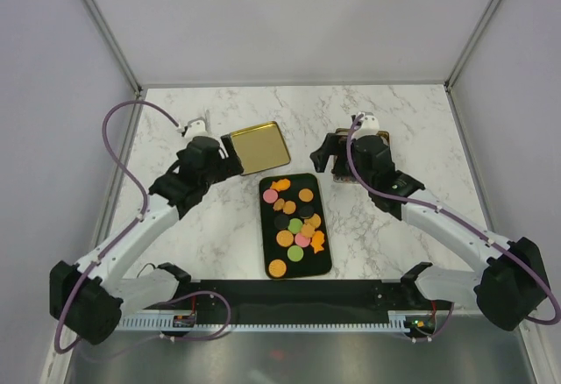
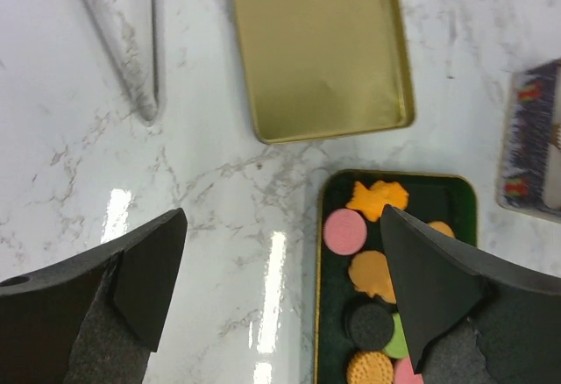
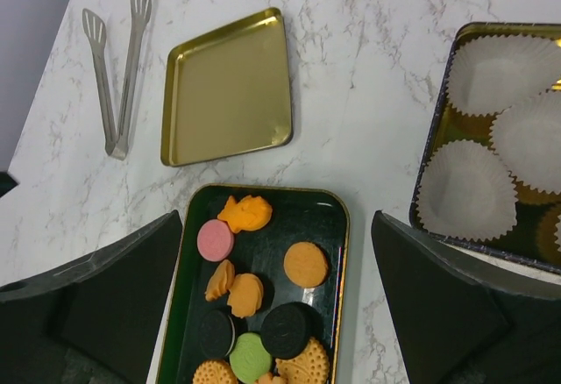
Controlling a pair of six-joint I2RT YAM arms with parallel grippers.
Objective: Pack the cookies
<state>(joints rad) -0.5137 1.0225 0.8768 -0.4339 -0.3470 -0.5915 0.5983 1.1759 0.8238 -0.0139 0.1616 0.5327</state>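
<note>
**A:** Which step are you in?

**B:** In the top view it looks like the very beginning. All the cookies (image 1: 295, 217) lie on the black tray (image 1: 308, 266) between your arms, and none is packed. The left gripper (image 1: 230, 158) and the right gripper (image 1: 326, 158) hang spread and empty. Your right arm hides the place where the cookies should go.

**A:** And the left wrist view?

**B:** The jaws stand wide over marble and the tray's corner. The gold lid (image 2: 320, 51) lies apart. The tongs (image 2: 131, 51) are cut off at the top.

**A:** The right wrist view?

**B:** Its jaws are also wide, holding nothing, above the tray's far end. The tin (image 3: 436, 130) shows white paper cups (image 3: 465, 193), but the frame cuts it, so you cannot count them. Next, I think, you must lower one gripper onto a single cookie and pinch gently, because they lie close together.
</note>
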